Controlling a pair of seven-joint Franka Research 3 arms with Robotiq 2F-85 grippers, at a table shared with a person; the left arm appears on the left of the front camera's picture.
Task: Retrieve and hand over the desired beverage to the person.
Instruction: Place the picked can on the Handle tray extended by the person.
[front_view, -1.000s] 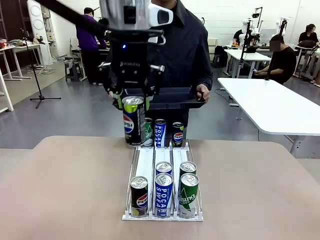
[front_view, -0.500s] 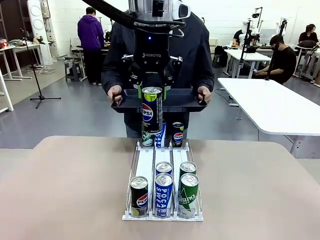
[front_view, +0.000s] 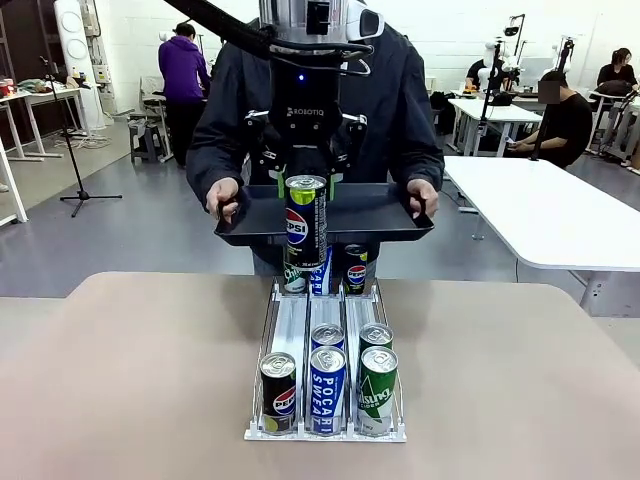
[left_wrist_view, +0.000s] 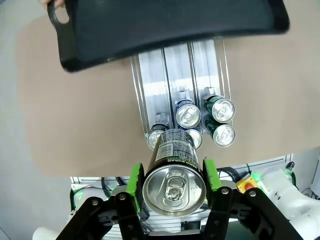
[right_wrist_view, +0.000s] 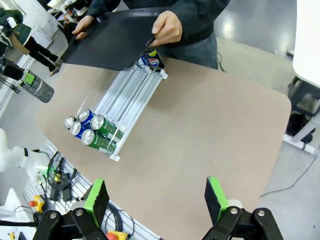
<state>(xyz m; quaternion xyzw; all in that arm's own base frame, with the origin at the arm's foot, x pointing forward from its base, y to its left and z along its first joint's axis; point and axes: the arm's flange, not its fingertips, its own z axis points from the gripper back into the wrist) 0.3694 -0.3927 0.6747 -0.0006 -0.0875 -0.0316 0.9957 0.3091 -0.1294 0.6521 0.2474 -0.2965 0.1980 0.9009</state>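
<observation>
You get bright, even overhead room light. Front view sharp; only faint soft shadows on bench (front_view: 150, 380). Left wrist view: glare on lid of held can (left_wrist_view: 174, 172), black tray (left_wrist_view: 165, 25) reads flat, little detail. Both wrist views bow bench edges, wide-angle. Floor (right_wrist_view: 250, 30) throws pale sheen in right wrist view.

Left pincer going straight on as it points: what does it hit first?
The left pincer's held can would likely meet the cans in the rack; the tray sits off that line, depth unclear.

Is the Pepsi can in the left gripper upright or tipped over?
Upright. The Pepsi can hangs vertical, lid up, clamped in the left gripper.
</observation>
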